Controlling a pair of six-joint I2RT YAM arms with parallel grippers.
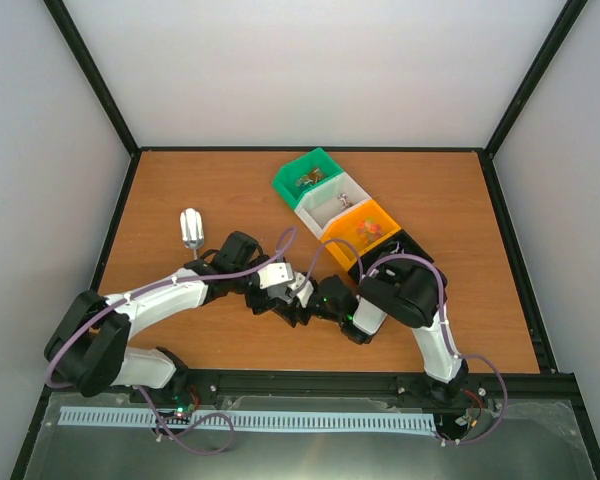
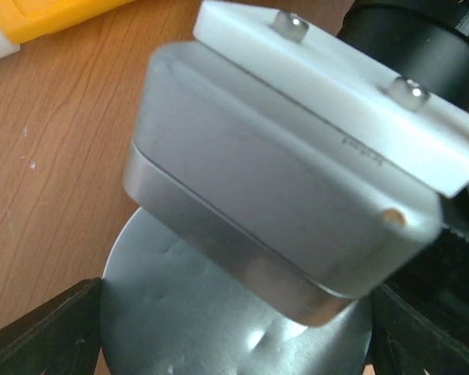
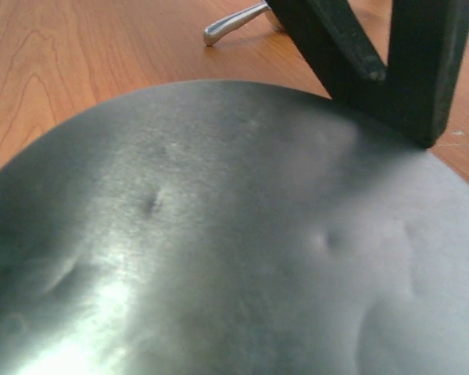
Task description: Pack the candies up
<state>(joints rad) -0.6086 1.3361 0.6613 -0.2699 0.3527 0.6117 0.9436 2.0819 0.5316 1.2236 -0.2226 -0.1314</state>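
My left gripper (image 2: 234, 316) grasps the round metal lid (image 2: 211, 344) by its rim, likely a handover; right gripper (image 1: 318, 302) is lower down, grip unclear

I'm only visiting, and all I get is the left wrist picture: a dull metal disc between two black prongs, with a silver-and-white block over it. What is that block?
Observer: From above, it looks like the tip of the right arm, which reaches in to meet the left arm.
Operator: And the orange corner at my top left?
Observer: That is the orange bin. It is third in a diagonal row, after the green bin and the white bin and before the black bin.
Operator: Any sweets anywhere?
Observer: Yes, a few candies lie in the orange bin.
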